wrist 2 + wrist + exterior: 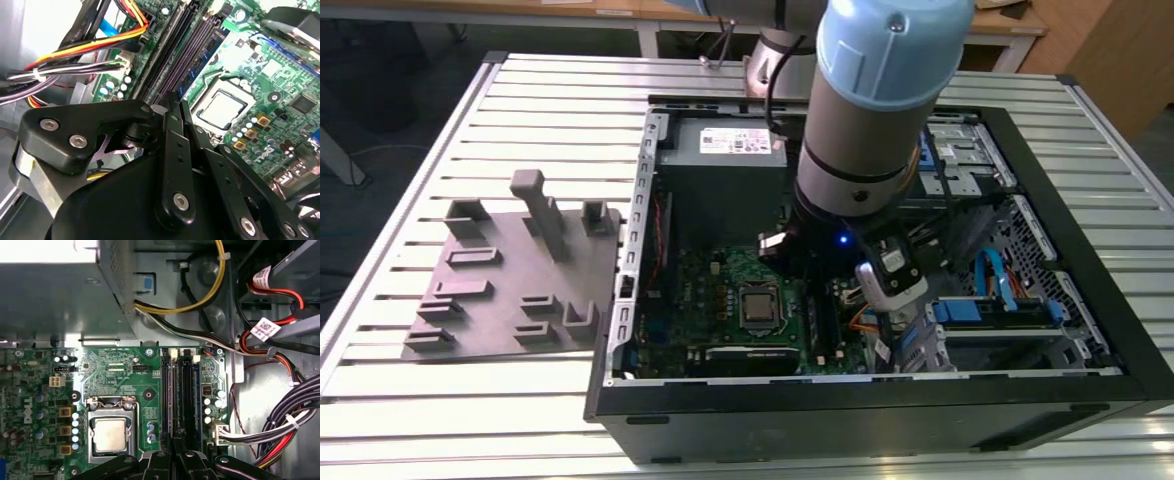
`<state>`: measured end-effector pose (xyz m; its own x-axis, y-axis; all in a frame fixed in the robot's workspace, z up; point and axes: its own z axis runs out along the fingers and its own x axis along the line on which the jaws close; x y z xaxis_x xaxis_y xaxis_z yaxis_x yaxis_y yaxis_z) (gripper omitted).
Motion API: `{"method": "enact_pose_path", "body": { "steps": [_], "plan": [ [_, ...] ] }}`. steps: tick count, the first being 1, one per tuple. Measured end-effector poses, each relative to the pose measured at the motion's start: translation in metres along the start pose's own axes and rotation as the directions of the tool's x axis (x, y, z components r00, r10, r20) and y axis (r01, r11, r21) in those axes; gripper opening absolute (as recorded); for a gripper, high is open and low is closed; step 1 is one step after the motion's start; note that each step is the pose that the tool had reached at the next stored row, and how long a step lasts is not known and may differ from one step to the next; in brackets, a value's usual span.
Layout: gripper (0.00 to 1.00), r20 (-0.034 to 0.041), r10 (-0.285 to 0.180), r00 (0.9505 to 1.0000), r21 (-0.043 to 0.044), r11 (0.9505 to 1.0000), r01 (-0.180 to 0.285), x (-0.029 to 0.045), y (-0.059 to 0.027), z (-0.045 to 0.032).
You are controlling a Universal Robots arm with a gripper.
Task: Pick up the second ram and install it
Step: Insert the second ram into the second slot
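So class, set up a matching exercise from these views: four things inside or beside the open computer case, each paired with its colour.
Things:
1. motherboard
2. fixture beside the case
3. hand
4. arm's joint cover

Colours:
A. light blue
B. black
C. green
D. grey

Pairs: 1-C, 2-D, 3-B, 4-A

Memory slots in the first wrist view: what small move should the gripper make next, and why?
Probably a slow, straight descent: the gripper hangs over the long black slots, aligned with them; whether the second ram is seated cannot be told.
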<state>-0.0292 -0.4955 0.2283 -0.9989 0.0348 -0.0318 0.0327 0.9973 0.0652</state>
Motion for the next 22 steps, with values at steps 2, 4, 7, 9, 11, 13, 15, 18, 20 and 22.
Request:
{"method": "enact_pose_path", "body": {
  "steps": [2,4,7,9,11,13,15,18,20,22],
  "plan": [
    [0.14,0.0004,0.006,1.0,0.0013,1.0,-0.006,-0.0001,0.0,0.0004],
    [0.14,0.001,0.013,0.9999,0.0037,0.9999,-0.013,-0.0008,0.0,0.0007],
    [0.14,0.0011,0.014,0.9999,0.0053,0.9999,-0.014,-0.0027,0.0,0.0013],
    [0.14,0.0011,0.014,0.9999,0.0057,0.9999,-0.014,-0.0034,0.0002,0.0018],
    [0.14,0.0011,0.014,0.9999,0.0065,0.9999,-0.014,-0.0036,0.0004,0.0024],
    [0.14,0.0008,0.01,1.0,0.0069,0.9999,-0.01,-0.0036,0.0003,0.0027],
    [0.14,0.0004,0.002,1.0,0.0065,1.0,-0.002,-0.0036,0.0004,0.0031],
    [0.14,0.0003,0.001,1.0,0.0068,1.0,-0.001,-0.0036,0.0006,0.0038],
    [0.14,0.0004,0.002,1.0,0.0077,1.0,-0.002,-0.0036,0.0006,0.0043],
    [0.14,0.0006,0.002,1.0,0.0099,0.9999,-0.002,-0.0036,0.0006,0.0049]
  ]
}}
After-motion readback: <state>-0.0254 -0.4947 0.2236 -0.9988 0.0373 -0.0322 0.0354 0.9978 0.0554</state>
